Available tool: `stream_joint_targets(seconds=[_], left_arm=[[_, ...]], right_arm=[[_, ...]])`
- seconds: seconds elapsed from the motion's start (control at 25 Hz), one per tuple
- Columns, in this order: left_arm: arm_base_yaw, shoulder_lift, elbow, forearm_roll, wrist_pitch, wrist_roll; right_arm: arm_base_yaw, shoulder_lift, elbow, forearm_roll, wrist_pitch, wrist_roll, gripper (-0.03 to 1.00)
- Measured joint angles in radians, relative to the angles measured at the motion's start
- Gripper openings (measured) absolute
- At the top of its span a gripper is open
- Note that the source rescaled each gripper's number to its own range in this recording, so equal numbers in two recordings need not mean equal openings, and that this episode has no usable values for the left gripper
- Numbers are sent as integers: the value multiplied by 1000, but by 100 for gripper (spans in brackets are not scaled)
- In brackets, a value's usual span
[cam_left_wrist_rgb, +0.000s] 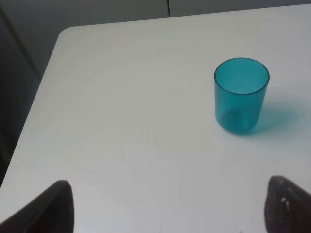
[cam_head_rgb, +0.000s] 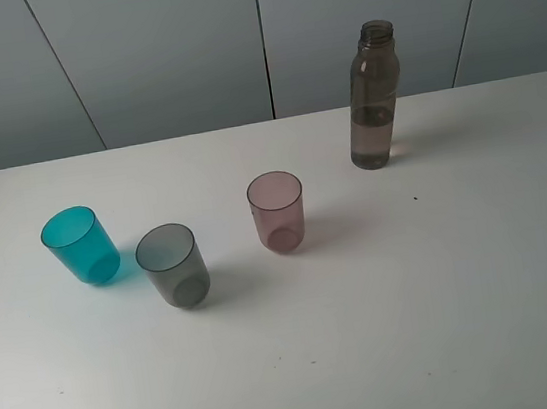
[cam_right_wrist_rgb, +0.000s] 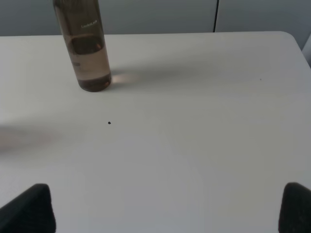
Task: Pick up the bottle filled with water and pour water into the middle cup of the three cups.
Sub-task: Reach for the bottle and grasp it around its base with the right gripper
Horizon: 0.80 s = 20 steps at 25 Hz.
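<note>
The smoky brown bottle stands upright and uncapped at the back right of the white table, with water in its lower part. The three cups stand in a row: teal at the left, the smoky grey middle cup, and pink. Neither arm shows in the exterior view. My left gripper is open, well short of the teal cup. My right gripper is open too, with the bottle far ahead of it and off to one side. Nothing lies between either pair of fingers.
A grey panelled wall runs behind the table's rear edge. The table's rounded back left corner and a dark gap beside it show in the left wrist view. A tiny dark speck lies on the tabletop near the bottle.
</note>
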Motion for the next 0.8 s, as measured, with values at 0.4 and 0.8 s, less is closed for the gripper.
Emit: stream_joint_targets(seconds=[0.4,0.8], left_arm=[[0,0,0,0,0,2],[0,0,0,0,0,0]], right_arm=[[0,0,0,0,0,0,100],[0,0,0,0,0,0,100]])
